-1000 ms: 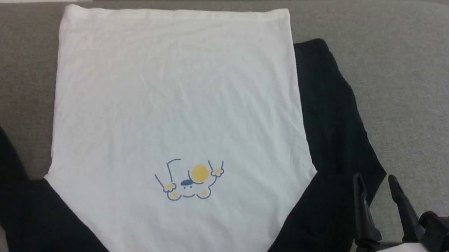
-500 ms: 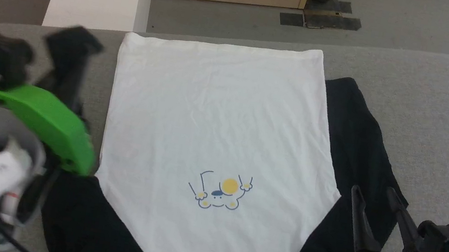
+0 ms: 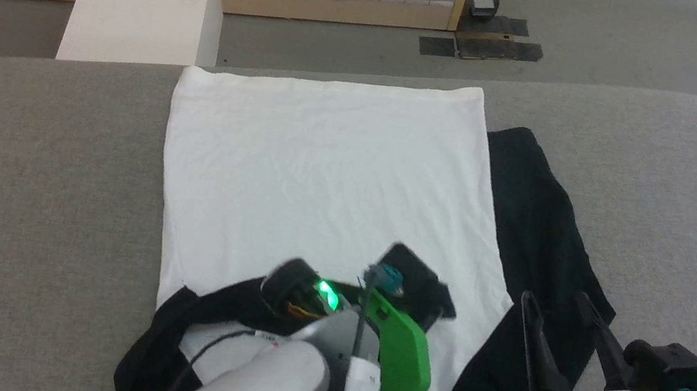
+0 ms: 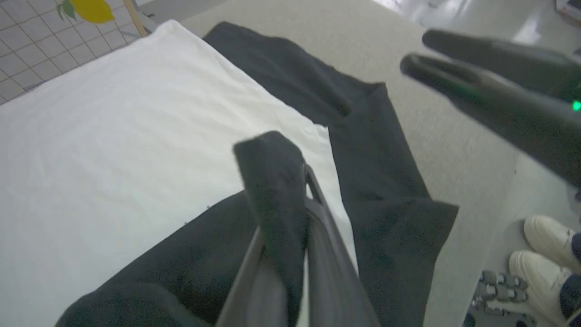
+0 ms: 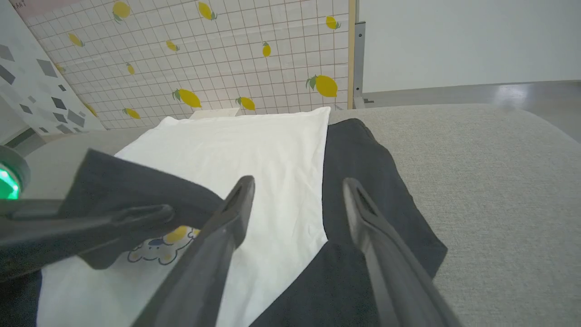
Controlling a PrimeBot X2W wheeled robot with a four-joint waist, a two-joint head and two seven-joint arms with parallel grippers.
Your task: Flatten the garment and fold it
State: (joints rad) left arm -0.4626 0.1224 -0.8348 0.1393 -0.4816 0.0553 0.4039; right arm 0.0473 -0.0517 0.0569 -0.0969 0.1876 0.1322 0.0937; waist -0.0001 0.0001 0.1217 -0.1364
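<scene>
The left tool (image 4: 295, 190) is clamped on a black sleeve (image 4: 272, 168), held bunched above the shirt (image 4: 113, 136), whose white body lies flat on the grey counter (image 4: 445, 150). The other sleeve (image 4: 363, 159) lies spread on the counter beside the white edge. At upper right, blurred, the right tool (image 4: 415, 50) has its fingers apart. White shoes (image 4: 544, 240) stand at lower right, and a tiled wall (image 4: 27, 41) is at upper left.

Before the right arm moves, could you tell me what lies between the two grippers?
In the head view, the garment: a strip of its white body and the flat black sleeve separate the left gripper from the right gripper.
</scene>
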